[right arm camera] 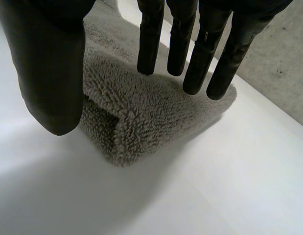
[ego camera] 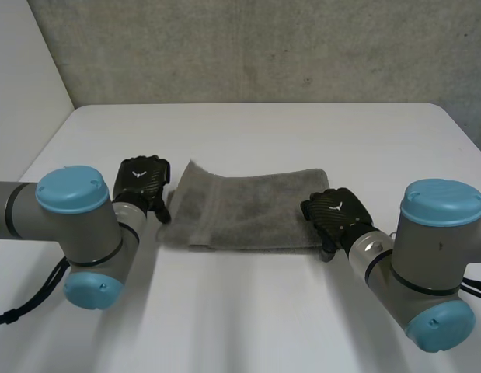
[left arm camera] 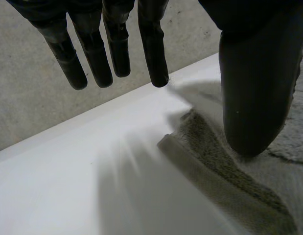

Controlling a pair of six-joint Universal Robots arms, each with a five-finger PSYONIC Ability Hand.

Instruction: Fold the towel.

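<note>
Nearest on the white table, the left arm and the right arm are being shown at either side. Just beyond them, between the two hands, a grey towel is lying folded into a long band running left to right. Its doubled layers are being shown at the near right corner in the right wrist view.

The left hand is being held at the towel's left end. Its fingers are straight and spread above bare table, and its thumb is hanging over the towel's edge. Whether the thumb is touching the cloth cannot be told.

The right hand is being held over the towel's right end, with straight, slightly parted fingers above the pile and the thumb off to the side, nothing being pinched.

A small white mark on the back of each hand is too small to be read. Farthest off, the table is being bounded by a grey concrete wall.
</note>
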